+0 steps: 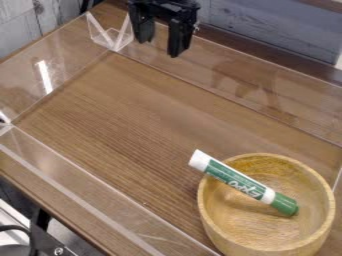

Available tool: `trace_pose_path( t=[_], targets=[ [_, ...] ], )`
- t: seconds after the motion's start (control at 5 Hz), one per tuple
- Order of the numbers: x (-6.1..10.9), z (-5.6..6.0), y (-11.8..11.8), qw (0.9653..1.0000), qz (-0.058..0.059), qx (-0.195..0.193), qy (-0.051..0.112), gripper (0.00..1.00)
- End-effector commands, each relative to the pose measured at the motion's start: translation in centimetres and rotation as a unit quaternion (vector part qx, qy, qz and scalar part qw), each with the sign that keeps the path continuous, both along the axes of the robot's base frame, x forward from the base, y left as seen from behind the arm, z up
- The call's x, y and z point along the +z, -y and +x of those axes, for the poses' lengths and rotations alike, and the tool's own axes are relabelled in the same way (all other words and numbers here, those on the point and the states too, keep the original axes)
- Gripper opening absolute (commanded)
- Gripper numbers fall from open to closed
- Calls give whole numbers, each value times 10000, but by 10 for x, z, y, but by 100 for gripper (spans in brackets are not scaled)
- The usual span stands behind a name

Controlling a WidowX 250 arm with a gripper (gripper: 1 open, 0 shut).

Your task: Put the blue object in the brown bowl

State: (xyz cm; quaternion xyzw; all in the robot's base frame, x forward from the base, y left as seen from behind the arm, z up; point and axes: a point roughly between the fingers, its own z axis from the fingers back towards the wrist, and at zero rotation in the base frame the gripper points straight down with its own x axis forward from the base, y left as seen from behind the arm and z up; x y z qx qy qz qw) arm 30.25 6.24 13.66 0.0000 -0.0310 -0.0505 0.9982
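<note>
slim white-and-green tube held within round wooden bowl, one end raised over the rim

a slim, cylindrical white tube with a green label and a dark green end (245,182) is seen in the round, shallow, light-brown wooden bowl (265,234) at the lower right of the view. the tube is set at a slant: its white end is propped on the bowl's rim at the upper left and pokes out past it, while its dark green end is lowered inside, near the opposite wall. along the tube's middle, large letters are printed in white on green, too small and blurred to be read with certainty. the bowl is thick-rimmed and smooth-walled, its pale yellowish-tan wood marked by faint grain.

the bowl is carried by a brown wooden bench (134,125), by whose straight plank lines and soft sheen the surface is marked. along its left side a glossy, see-through strip (94,190) is laid, by which light is reflected.

at the top of the view, well apart from the bowl, the dark, angular robot claw (163,38) is held above the far part of the bench. two dark fingers are pointed downward, and a gap is shown between them, so the claw is parted. nothing is gripped by it. beside it, a clear, angular, wedge-like piece (112,33) is seen, its edges picked out in white.
</note>
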Motion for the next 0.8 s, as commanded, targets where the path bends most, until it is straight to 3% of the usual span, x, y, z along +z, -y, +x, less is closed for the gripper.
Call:
trace_pose_path(
  t=[0.0, 0.6],
  targets=[
    [19, 2, -4, 9993, 100, -11, 370, 100],
    [16, 5, -7, 9988, 166, -132, 445, 100]
  ],
)
